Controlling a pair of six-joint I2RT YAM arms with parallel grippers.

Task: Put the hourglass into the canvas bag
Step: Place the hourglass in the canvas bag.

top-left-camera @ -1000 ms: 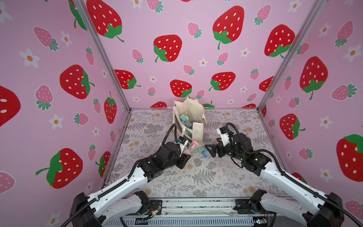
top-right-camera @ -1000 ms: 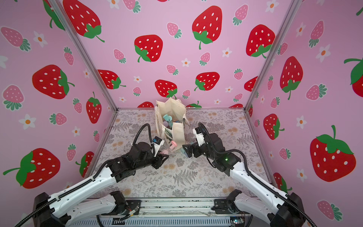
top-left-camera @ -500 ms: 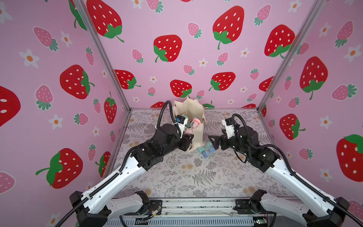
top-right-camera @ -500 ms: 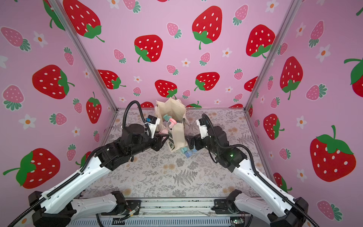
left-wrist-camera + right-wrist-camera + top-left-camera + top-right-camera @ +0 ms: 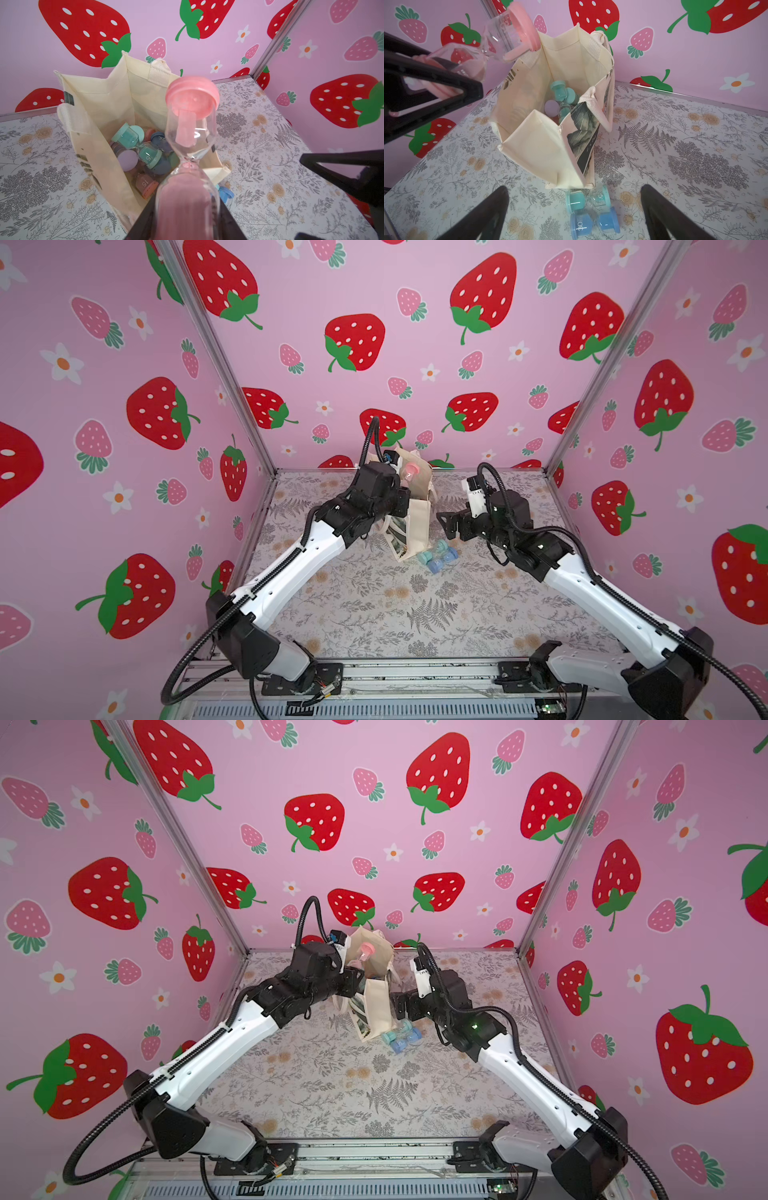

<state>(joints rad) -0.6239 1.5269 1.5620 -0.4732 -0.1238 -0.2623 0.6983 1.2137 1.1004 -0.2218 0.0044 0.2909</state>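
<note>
My left gripper (image 5: 187, 224) is shut on the lower bulb of a pink hourglass (image 5: 191, 128). It holds it tilted in the air over the open mouth of the canvas bag (image 5: 99, 99). Both top views show the pink hourglass (image 5: 409, 470) (image 5: 365, 952) above the bag (image 5: 417, 522) (image 5: 376, 1006), which stands upright at the back middle of the table. My right gripper (image 5: 574, 188) is open and empty, high beside the bag's front right corner. In the right wrist view the pink hourglass (image 5: 500, 41) hangs just outside the bag's (image 5: 542, 149) rim.
A teal hourglass (image 5: 586, 200) and a blue hourglass (image 5: 593, 223) lie on the floral table against the bag's front corner, below my right gripper. Several hourglasses (image 5: 141, 145) lie inside the bag. Pink strawberry walls close in the back and both sides.
My left gripper has lifted the pink hourglass from low in front of the bag up over its mouth. My right arm has risen a little.
</note>
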